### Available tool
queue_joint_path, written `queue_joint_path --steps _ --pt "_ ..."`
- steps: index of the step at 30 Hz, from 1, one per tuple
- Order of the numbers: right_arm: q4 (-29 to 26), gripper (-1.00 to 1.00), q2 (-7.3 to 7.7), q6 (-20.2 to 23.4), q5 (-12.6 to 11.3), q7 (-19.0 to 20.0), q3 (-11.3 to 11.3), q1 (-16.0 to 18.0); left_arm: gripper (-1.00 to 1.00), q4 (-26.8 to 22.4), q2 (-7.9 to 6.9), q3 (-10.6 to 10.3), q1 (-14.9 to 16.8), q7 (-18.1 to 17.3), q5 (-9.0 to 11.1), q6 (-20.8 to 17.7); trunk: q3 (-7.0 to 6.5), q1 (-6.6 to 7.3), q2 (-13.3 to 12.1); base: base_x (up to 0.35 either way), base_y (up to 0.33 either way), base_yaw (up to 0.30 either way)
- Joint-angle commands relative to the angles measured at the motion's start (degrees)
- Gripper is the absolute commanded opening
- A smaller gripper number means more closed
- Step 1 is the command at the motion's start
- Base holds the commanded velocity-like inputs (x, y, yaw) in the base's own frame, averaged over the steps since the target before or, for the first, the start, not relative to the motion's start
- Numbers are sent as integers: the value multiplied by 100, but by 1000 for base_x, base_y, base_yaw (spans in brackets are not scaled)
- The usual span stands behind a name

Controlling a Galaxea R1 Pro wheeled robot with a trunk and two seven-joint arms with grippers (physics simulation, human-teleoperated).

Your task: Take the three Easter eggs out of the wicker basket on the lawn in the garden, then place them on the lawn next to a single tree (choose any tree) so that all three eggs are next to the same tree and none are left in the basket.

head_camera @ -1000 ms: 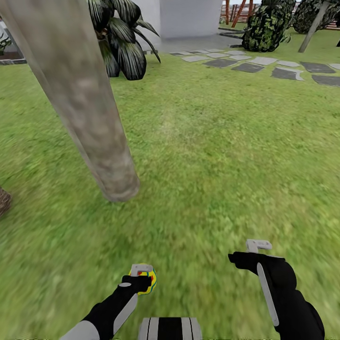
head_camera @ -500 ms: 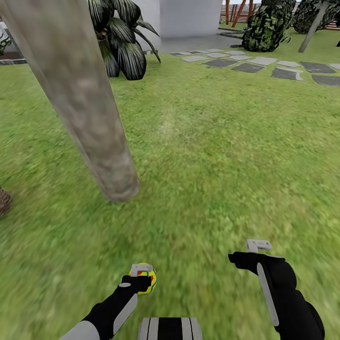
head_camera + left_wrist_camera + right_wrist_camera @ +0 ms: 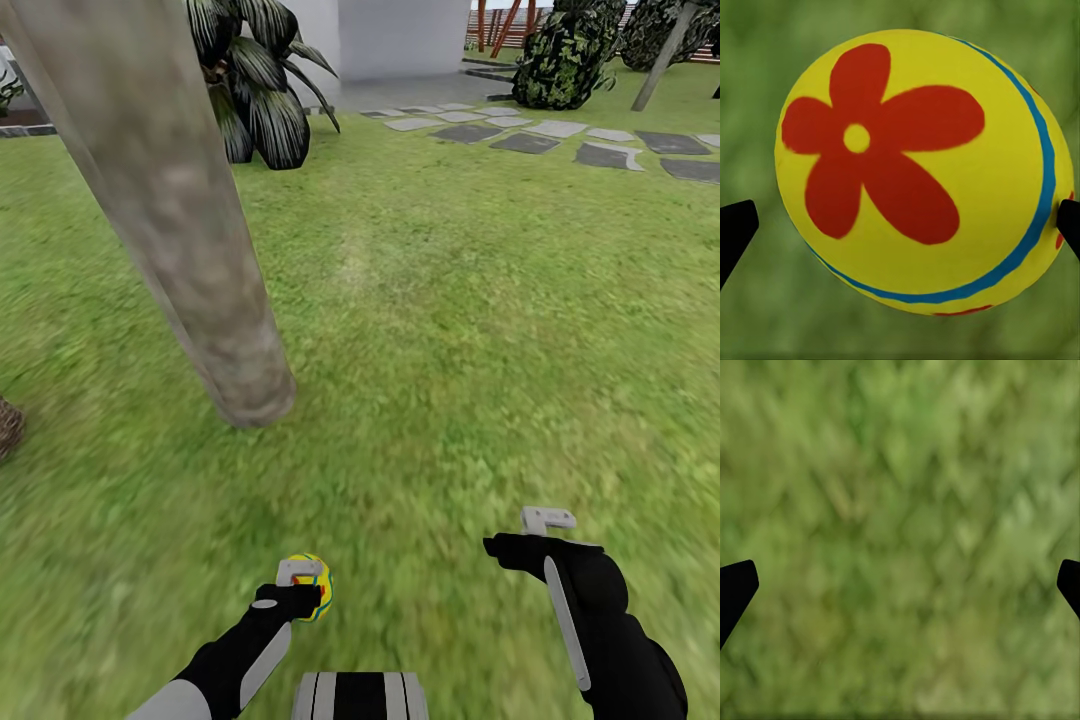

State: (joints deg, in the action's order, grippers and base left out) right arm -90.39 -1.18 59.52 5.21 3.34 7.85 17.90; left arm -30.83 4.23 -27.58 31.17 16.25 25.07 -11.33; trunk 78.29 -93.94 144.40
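One yellow Easter egg (image 3: 311,582) (image 3: 922,169) with a red flower and a blue band sits between the fingers of my left gripper (image 3: 300,585), low over the lawn (image 3: 450,330). In the left wrist view both fingertips (image 3: 736,225) stand wide, with a small gap to the egg on one side. My right gripper (image 3: 545,530) is open over bare grass (image 3: 900,532). The thick grey-brown tree trunk (image 3: 190,250) rises just ahead on the left. A sliver of the brown wicker basket (image 3: 8,425) shows at the left edge; its inside is hidden.
A dark-leaved palm (image 3: 255,90) stands behind the trunk. Grey stepping stones (image 3: 560,140) cross the far right, with bushes (image 3: 565,55) and a white house wall (image 3: 400,35) beyond. Open grass stretches ahead and to the right.
The egg has shifted slightly away from the left gripper's fingers and shows more of its top. Both arms and the camera have stayed put.
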Motion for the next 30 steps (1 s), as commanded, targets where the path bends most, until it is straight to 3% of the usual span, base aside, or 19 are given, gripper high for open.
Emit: queue_joint_path --steps 1,11,30 --pt "-5 100 -5 24 50 35 6 3 100 303 -10 -28 3 62 16 -27 4 0 1 0 0 0" --pt "-5 100 -5 24 50 35 6 3 100 304 -10 -25 3 62 16 -27 4 0 1 0 0 0" --pt "-5 100 -5 24 50 35 6 3 100 314 -10 -26 3 62 16 -36 -417 49 -24 0 0 0"
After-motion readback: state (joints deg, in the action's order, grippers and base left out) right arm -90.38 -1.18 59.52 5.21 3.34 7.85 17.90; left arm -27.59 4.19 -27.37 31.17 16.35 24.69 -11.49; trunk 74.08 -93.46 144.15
